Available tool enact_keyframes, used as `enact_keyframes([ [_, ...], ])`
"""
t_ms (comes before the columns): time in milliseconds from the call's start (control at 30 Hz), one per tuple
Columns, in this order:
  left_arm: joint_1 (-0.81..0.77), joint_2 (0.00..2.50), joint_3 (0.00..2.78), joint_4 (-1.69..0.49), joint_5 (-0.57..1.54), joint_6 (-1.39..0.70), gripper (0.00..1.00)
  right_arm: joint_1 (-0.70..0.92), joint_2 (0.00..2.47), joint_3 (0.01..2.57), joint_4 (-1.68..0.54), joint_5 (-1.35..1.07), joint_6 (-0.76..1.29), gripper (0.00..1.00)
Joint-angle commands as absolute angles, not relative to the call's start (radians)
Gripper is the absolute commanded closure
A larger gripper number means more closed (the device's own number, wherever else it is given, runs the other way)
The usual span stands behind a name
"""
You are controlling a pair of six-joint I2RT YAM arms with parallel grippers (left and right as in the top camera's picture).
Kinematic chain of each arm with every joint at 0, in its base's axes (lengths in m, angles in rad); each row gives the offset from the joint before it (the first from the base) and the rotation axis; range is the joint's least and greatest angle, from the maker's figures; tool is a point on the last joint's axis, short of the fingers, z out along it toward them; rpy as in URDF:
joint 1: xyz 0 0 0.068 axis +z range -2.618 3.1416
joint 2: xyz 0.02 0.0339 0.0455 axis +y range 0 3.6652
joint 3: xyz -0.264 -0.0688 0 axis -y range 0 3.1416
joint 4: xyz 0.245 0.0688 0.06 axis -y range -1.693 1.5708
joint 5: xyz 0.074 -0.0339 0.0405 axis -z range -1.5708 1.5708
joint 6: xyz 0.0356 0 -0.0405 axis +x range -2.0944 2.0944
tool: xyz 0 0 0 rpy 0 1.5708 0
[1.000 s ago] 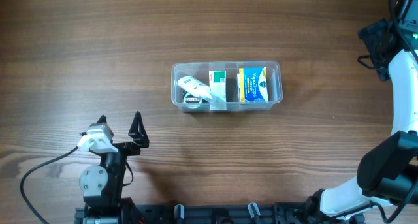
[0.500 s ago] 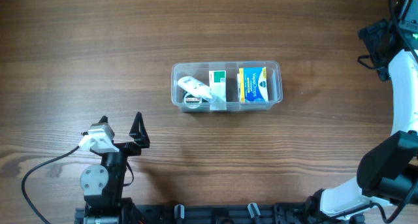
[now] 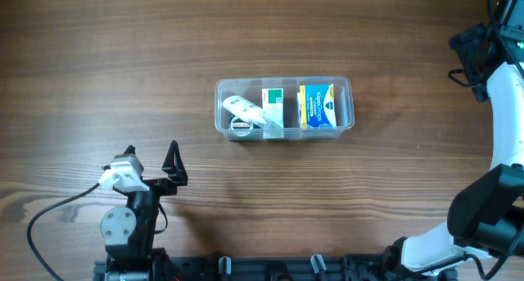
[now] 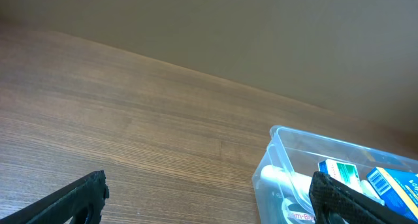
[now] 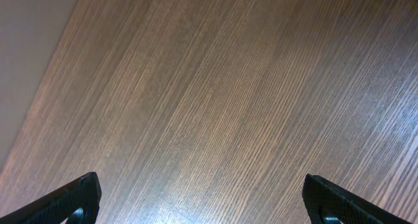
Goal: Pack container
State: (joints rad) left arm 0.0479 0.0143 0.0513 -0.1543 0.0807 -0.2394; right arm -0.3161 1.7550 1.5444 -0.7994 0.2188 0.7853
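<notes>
The clear plastic container (image 3: 229,86) sits at the table's middle. It holds a white tube (image 3: 246,111), a green and white box (image 3: 273,103) and a blue and yellow box (image 3: 318,106). It also shows in the left wrist view (image 4: 274,149) at the lower right. My left gripper (image 3: 151,156) is open and empty near the front left, well apart from the container; in the left wrist view (image 4: 209,198) its fingers stand wide apart. My right gripper (image 5: 206,198) is open and empty over bare wood; its arm (image 3: 501,84) is at the far right edge.
The wooden table (image 3: 123,68) spreads round the container. A black cable (image 3: 49,215) loops at the front left by the left arm's base. A plain wall stands beyond the table's far edge in the left wrist view (image 4: 261,28).
</notes>
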Motion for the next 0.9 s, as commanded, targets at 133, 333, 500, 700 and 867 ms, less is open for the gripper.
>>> enact_keyframes([
  [133, 0.054, 0.003, 0.042, -0.15, 0.089, -0.247, 0.0, -0.315, 1.764, 1.541, -0.797, 0.236, 0.792, 0.0],
  [333, 0.054, 0.003, 0.042, -0.15, 0.089, -0.247, 0.0, -0.313, 1.651, 1.531, -0.812, 0.27, 0.783, 0.0],
  [500, 0.054, 0.003, 0.042, -0.15, 0.089, -0.247, 0.0, -0.236, 1.305, 1.273, -0.46, 0.265, 0.312, 0.0],
  [700, 0.054, 0.003, 0.042, -0.15, 0.089, -0.247, 0.0, -0.125, 0.839, 0.737, -0.135, 0.22, 0.337, 0.0],
  [867, 0.054, 0.003, 0.042, -0.15, 0.089, -0.247, 0.0, -0.109, 0.472, 0.364, 0.135, 0.012, 0.03, 0.0],
])
